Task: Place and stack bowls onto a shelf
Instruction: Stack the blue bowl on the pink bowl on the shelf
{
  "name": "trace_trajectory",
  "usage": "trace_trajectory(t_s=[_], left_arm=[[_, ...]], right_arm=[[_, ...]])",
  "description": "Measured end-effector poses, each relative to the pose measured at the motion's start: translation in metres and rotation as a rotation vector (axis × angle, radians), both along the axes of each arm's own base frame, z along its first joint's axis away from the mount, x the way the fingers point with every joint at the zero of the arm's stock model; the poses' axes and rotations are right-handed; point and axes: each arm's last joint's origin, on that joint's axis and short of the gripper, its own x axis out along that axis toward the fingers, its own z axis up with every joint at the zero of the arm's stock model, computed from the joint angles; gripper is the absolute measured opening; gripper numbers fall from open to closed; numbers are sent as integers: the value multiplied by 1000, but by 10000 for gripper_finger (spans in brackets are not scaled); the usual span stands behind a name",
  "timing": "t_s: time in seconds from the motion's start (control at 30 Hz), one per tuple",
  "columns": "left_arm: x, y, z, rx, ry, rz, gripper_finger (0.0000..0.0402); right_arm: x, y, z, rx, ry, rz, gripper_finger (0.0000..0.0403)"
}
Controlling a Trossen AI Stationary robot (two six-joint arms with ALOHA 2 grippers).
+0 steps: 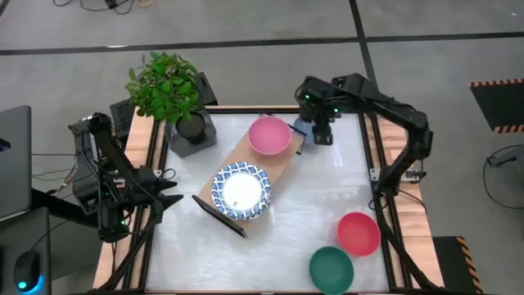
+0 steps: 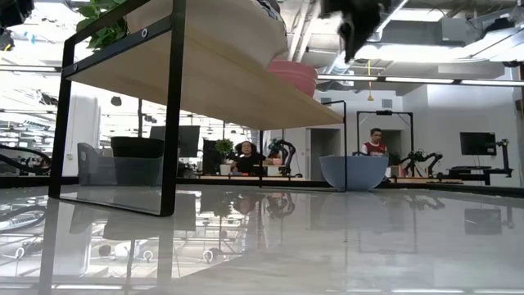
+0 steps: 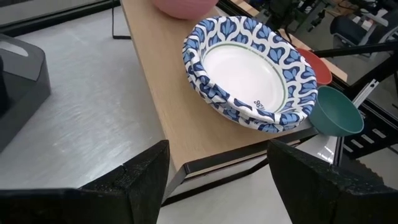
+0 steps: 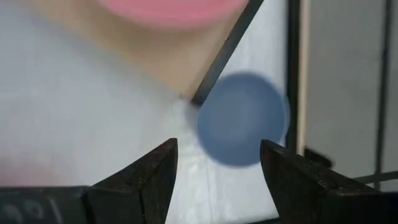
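The light-wood shelf [image 1: 274, 168] lies slantwise on the table. A pink bowl [image 1: 269, 135] sits at its far end, and a stack of white dishes with blue patterned rims [image 1: 241, 192] nearer its near end. A slate blue bowl [image 4: 242, 121] stands on the table just past the shelf's far black frame end [image 4: 227, 53]. My right gripper [image 4: 217, 168] hangs open above it, clear of it, high in the low view [image 2: 356, 24]. The red bowl [image 1: 358, 233] and the teal bowl [image 1: 331, 269] rest on the table near its right near corner. My left gripper [image 3: 217, 180] is open, at the table's left edge, facing the dishes [image 3: 249, 71].
A potted plant [image 1: 168, 86] in a grey holder [image 1: 192, 131] stands at the table's far left, close to the shelf. Bare tabletop [image 1: 327, 188] lies between the shelf and the red bowl. People sit in the room behind [image 2: 246, 157].
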Motion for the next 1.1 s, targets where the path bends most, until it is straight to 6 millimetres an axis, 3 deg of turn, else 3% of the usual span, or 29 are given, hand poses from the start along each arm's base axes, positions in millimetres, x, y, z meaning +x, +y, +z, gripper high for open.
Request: trace_trajectory(t_s=[0.27,0.5,0.73,0.97,1.1], left_arm=[[0,0,0,-4,-1,3,254],[-1,2,-1,-19,0,31,254],[-2,3,-1,-57,-11,65,254],[-2,4,-1,-84,-18,81,254],[-2,3,-1,-87,-19,83,254]], right_arm=[[-41,-7,-80,8,41,68,255],[-50,-12,-140,-28,41,146,255],[-39,-35,-172,-32,73,164,255],[-34,-54,-205,76,131,122,254],[-36,-61,-213,108,144,91,234]])
